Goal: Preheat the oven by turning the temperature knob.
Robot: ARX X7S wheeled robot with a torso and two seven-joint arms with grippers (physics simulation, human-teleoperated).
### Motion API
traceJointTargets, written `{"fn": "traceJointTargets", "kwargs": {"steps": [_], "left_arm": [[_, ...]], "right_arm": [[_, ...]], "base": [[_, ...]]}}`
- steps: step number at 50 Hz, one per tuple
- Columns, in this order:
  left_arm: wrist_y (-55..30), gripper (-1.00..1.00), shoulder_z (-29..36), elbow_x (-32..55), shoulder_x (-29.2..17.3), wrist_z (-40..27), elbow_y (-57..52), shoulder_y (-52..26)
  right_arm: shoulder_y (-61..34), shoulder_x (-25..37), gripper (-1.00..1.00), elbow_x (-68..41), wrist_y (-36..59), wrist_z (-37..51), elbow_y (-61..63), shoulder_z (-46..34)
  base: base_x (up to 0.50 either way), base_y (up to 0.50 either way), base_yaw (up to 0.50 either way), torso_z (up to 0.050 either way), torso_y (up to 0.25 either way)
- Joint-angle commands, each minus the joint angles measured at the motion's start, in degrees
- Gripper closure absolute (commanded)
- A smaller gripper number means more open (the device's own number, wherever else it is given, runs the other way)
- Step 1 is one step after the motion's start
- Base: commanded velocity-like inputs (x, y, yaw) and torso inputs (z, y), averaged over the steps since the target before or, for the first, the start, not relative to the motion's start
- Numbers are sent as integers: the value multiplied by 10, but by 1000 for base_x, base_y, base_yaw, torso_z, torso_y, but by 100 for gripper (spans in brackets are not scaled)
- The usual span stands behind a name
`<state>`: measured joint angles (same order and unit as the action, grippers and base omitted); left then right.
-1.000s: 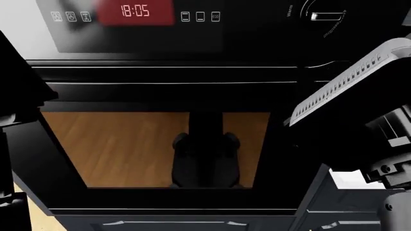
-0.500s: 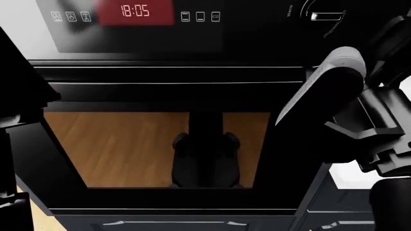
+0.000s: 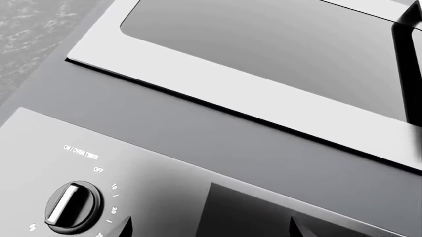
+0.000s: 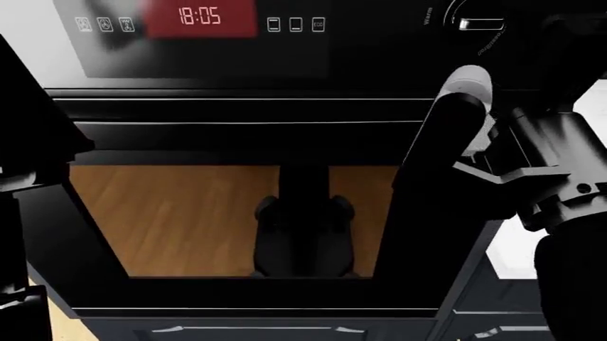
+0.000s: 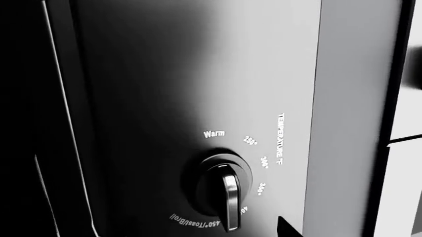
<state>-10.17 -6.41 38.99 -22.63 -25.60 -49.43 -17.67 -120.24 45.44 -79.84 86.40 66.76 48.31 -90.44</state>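
The temperature knob (image 4: 479, 24) is sitting at the oven (image 4: 284, 128) panel's top right, beside the red clock display (image 4: 199, 16). The right arm is reaching up just below it; its end effector is hidden, so whether it is spread or pressed together cannot be told.

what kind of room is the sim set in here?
Most likely a kitchen: a built-in black oven with a red clock display, its temperature knob marked Warm and degrees, and a second timer dial in the left wrist view.
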Motion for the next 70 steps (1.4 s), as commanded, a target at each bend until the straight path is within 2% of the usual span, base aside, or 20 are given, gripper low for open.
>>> {"fn": "traceJointTargets", "kwargs": {"steps": [1, 15, 43, 57, 58, 70], "left_arm": [[3, -100, 3, -1, -2, 0, 0, 3], [6, -100, 4, 1, -4, -2, 1, 4], [11, -100, 9, 0, -9, -4, 4, 3], [12, -100, 10, 3, -13, -9, 2, 3], [12, -100, 10, 3, -13, -9, 2, 3], [17, -100, 13, 0, -13, -7, 5, 6]], "right_arm": [[-17, -5, -100, 41, -16, -38, -10, -30], [-55, 1, -100, 123, -35, -125, -23, -77], [-80, -4, -100, 221, -71, -202, -61, -142], [-75, -2, -100, 234, -82, -210, -63, -143], [-73, -1, 100, 234, -81, -210, -60, -144], [-72, 2, 100, 233, -83, -214, -52, -140]], "base": [[0, 0, 0, 8, 0], [0, 0, 0, 8, 0], [0, 0, 0, 8, 0], [2, 0, 1, 8, 0], [10, 0, 3, 8, 0], [1, 0, 0, 8, 0]]}}
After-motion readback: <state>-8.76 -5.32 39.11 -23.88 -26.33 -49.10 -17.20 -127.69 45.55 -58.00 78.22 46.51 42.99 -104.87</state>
